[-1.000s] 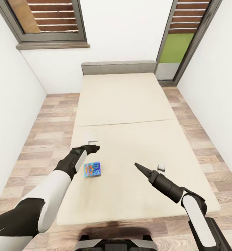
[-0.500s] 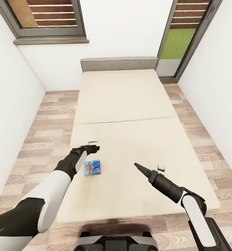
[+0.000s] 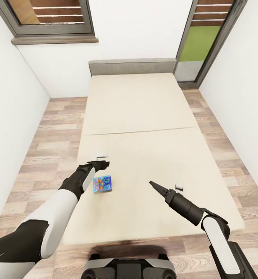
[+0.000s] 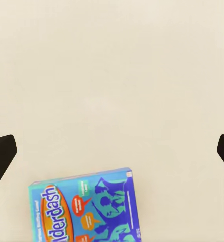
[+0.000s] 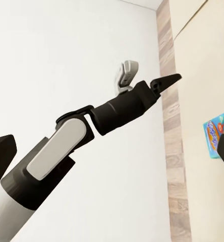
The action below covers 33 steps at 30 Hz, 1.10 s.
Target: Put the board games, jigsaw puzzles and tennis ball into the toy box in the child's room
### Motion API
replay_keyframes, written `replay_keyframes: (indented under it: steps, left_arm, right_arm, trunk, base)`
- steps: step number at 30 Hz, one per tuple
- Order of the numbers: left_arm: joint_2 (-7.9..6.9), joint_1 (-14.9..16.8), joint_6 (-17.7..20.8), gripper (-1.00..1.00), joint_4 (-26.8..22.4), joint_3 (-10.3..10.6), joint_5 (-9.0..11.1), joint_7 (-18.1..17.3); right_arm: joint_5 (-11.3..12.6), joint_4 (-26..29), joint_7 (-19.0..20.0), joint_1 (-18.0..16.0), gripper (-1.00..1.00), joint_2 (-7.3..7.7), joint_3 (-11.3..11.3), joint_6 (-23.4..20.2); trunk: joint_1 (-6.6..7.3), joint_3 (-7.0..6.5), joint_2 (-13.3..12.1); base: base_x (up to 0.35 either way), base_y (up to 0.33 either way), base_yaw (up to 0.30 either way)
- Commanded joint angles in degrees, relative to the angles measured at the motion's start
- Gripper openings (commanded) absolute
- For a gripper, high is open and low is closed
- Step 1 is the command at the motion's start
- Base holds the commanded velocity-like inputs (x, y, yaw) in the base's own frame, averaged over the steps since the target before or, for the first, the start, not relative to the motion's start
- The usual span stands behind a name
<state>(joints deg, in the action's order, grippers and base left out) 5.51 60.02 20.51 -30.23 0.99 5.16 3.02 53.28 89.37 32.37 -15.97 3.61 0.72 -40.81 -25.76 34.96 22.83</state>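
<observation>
View creeping closer to bed (image 3: 144, 128) | left gripper (image 3: 104, 164) jaws spread, blue board game (image 3: 102, 184) just below fingertips, unpicked | right gripper (image 3: 153, 185) open, idle

The bed (image 3: 144, 116) lies broad and bare around the board game (image 3: 102, 184), open to approach from above; the left gripper (image 3: 102, 162) hangs just beyond it, fingers spread

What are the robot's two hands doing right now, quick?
Left gripper: open, holding nothing, above the bed near the blue board game.
Right gripper: open; nothing in it.
</observation>
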Motion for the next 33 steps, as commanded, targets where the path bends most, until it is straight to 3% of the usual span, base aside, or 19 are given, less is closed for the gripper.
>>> replay_keyframes:
  steps: [1,33]
  left_arm:
    - [-0.12,0.01,0.28,1.0,-0.09,0.06,0.55,0.32]
    - [-1.44,0.86,0.15,1.0,-0.68,-0.27,0.55,0.47]
  right_arm:
    - [0.25,0.02,0.0,-0.03,1.0,0.0,0.07,-0.41]
    - [0.25,0.02,-0.02,-0.03,1.0,0.0,0.07,-0.41]
  trunk:
    - [-0.03,0.17,0.09]
    - [-0.03,3.18,0.09]
  base:
    - [0.0,0.0,0.0]
    - [0.0,0.0,0.0]
